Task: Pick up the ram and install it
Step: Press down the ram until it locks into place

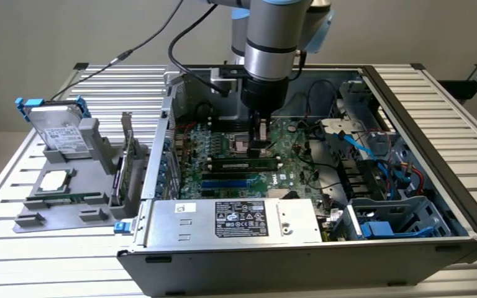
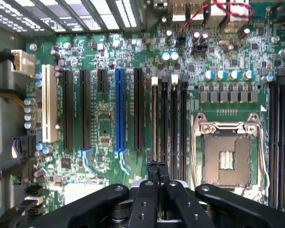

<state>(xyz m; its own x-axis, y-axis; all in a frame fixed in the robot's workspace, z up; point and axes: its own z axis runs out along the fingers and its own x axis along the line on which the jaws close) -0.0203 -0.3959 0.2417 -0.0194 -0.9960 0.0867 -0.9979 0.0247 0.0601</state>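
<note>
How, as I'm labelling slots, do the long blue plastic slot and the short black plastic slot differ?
The long blue plastic slot is blue, the short black plastic slot black. The blue slot runs far longer than the black one. Both are empty and parallel.

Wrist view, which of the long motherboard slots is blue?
The one blue slot, flanked by a short black slot and a long black slot; the others are black, bar the white slot.

Rear of gripper (image 2: pixel 157 165) off-frame
</note>
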